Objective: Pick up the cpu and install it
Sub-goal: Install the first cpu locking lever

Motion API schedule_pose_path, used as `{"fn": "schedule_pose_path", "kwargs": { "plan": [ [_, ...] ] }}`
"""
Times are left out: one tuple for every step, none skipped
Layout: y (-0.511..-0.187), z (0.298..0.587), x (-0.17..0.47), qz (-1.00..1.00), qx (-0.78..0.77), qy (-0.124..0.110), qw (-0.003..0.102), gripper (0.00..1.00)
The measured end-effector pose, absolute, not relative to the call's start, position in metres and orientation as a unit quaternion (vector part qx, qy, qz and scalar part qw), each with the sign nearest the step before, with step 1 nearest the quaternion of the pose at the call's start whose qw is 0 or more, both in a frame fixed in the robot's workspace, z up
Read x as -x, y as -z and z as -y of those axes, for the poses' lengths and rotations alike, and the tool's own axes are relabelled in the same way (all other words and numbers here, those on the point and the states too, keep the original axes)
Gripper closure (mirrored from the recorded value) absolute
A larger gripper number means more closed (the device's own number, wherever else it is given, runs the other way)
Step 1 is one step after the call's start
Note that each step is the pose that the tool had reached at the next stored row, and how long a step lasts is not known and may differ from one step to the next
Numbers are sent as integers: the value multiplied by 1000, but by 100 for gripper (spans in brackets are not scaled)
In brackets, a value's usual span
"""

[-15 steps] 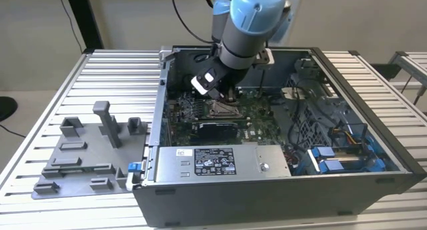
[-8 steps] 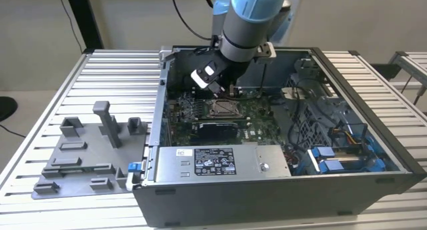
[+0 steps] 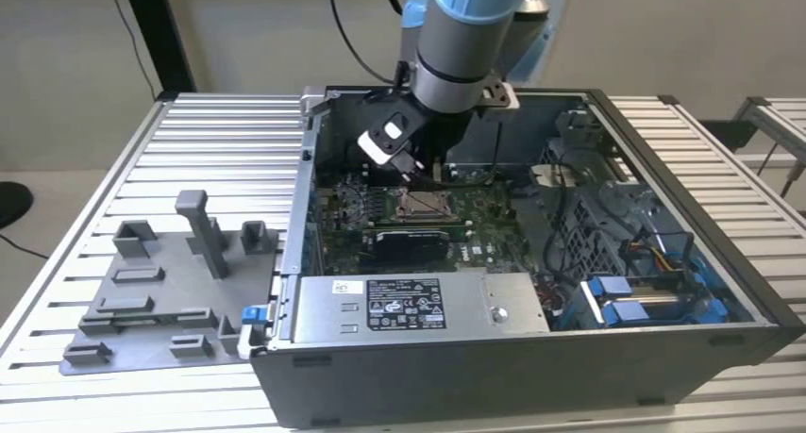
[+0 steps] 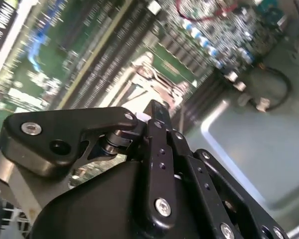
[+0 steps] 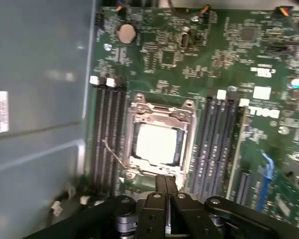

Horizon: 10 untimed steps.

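- Clearly, the gripper [image 5: 166, 185] hangs just above the motherboard [image 5: 214, 64] inside the open computer case [image 3: 529, 358]; in the first wrist view its two black jaws stand pressed together with nothing between them.
- Just past the jaw tips lies the cpu [image 5: 157, 144], a pale silver square that sits flat inside the metal socket frame [image 5: 159, 112]. It seems already seated in the socket, and the gripper does not touch it.
- In the exterior view the same socket [image 3: 424, 204] is near the middle of the board, directly below the arm's wrist.
- As a judgement: the chip is light, stiff and thin, with a smooth metal top that is slippery for jaws. The contacts of the socket below are fragile, so hold is best taken at two opposite edges, kept level and never pressed down at a tilt.
- Long dark memory slots [image 5: 109, 134] run on both sides of the socket.
- Outside the case, a grey holder tray [image 3: 151, 291] rests on the ribbed bench [image 3: 226, 141], at the exterior view's left.
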State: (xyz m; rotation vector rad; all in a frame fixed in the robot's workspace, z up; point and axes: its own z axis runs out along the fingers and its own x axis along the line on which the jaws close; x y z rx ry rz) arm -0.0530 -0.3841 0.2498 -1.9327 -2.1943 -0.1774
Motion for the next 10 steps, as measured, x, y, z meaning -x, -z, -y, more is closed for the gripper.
{"fn": "schedule_pose_path", "kwargs": {
  "plan": [
    [-250,384,53,745,657,56,102,100],
    [-251,384,53,745,657,53,99,100],
    [-253,384,54,746,657,51,97,100],
    [-257,384,54,746,657,50,97,100],
    [-262,384,54,746,658,49,96,100],
    [-267,383,54,746,658,49,96,100],
    [-271,383,54,746,658,49,96,100],
    [-276,383,54,746,658,48,95,100],
    [-280,382,54,746,658,48,95,100],
    [-285,382,54,746,658,48,95,100]
  ]
}}
